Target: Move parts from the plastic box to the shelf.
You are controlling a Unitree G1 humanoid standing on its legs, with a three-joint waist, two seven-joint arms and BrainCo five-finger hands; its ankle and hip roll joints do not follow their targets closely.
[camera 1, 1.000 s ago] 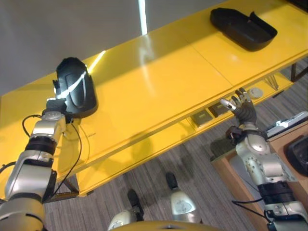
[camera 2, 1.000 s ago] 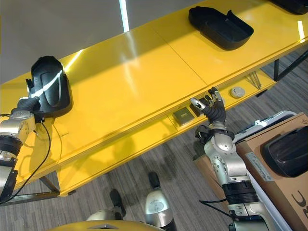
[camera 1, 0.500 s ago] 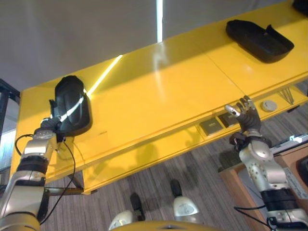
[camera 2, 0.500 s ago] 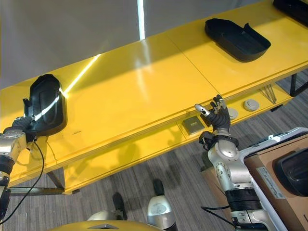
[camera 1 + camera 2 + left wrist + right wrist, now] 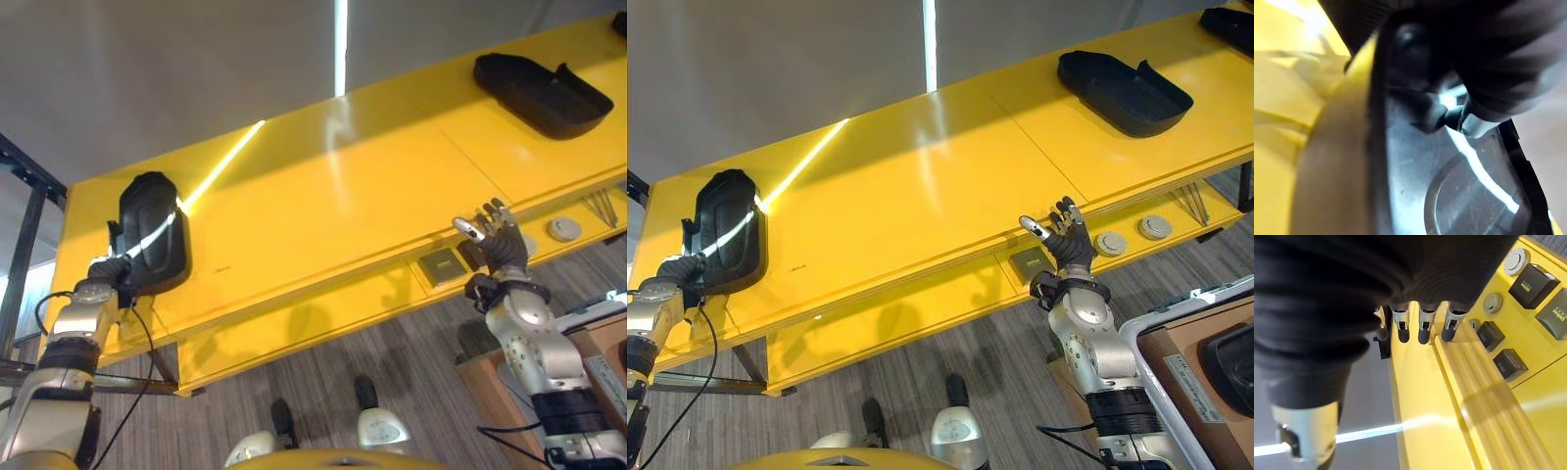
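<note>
Black part (image 5: 153,233) lies on the yellow shelf (image 5: 333,186), its near rim pinched by the left hand (image 5: 110,271). Another part (image 5: 1124,90) lies well beyond the slack, empty right hand (image 5: 1066,241). Release likely remains.

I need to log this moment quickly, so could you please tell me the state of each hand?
Left hand: shut on the black part at its near edge, on the yellow shelf.
Right hand: open, holding nothing.

Three black parts (image 5: 727,233) on one yellow shelf (image 5: 921,186); three round discs (image 5: 1156,227); two hands (image 5: 1065,240).
</note>
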